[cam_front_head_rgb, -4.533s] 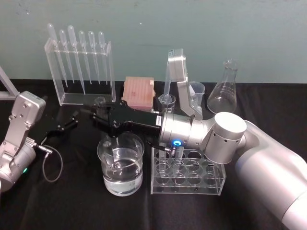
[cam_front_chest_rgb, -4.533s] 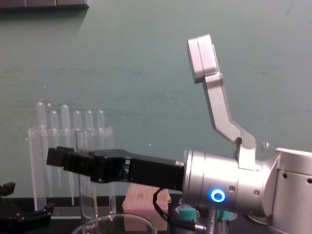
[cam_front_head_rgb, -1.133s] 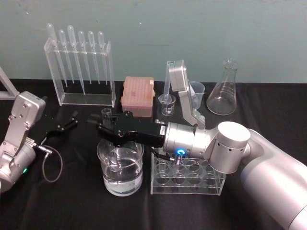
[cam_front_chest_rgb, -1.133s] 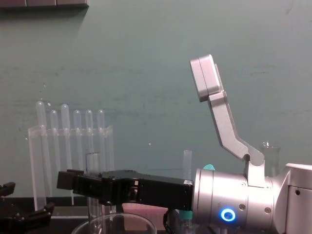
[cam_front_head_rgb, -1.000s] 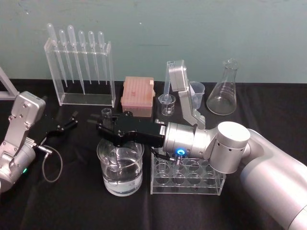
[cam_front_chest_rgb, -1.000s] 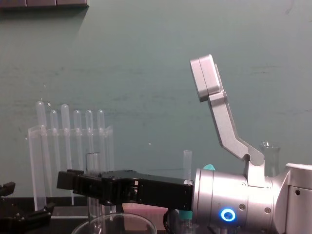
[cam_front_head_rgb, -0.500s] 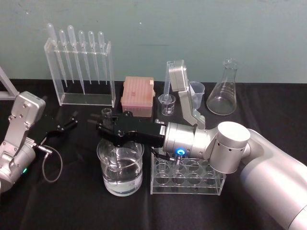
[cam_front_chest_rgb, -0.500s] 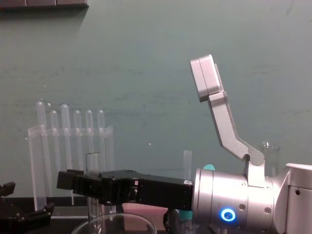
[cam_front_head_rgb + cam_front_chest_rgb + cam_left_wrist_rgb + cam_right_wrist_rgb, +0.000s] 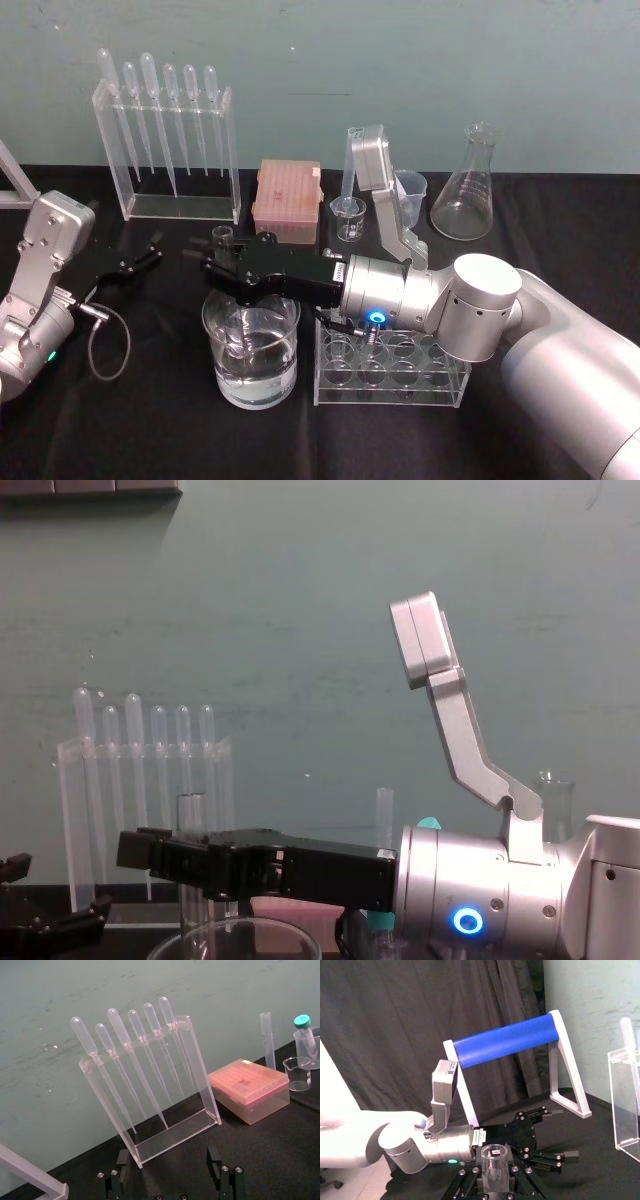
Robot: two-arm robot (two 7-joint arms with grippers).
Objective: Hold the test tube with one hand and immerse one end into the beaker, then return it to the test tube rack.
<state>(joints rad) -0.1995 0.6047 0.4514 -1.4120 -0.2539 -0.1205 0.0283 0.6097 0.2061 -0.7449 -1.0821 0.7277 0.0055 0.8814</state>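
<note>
My right gripper (image 9: 222, 262) reaches in from the right and is shut on the clear test tube (image 9: 221, 236), holding it upright over the large beaker (image 9: 250, 345) of water. The tube's lower part runs down inside the beaker; its open rim stands above the fingers. In the chest view the test tube (image 9: 191, 818) rises above the right gripper (image 9: 160, 856) and the beaker's rim (image 9: 235, 938). The right wrist view shows the test tube (image 9: 493, 1164) clamped between both fingers. The clear test tube rack (image 9: 392, 365) stands just right of the beaker. My left gripper (image 9: 138, 260) rests open at the left.
A pipette rack (image 9: 165, 130) stands at the back left, with a pink tip box (image 9: 288, 190) beside it. A small measuring cup (image 9: 347, 217), a plastic cup (image 9: 411, 190) and a conical flask (image 9: 468, 185) line the back right. A cable (image 9: 105, 345) loops beside the left arm.
Compared with several seconds ago, my right gripper has come down, lowering the test tube into the beaker. Over the last second nothing has moved.
</note>
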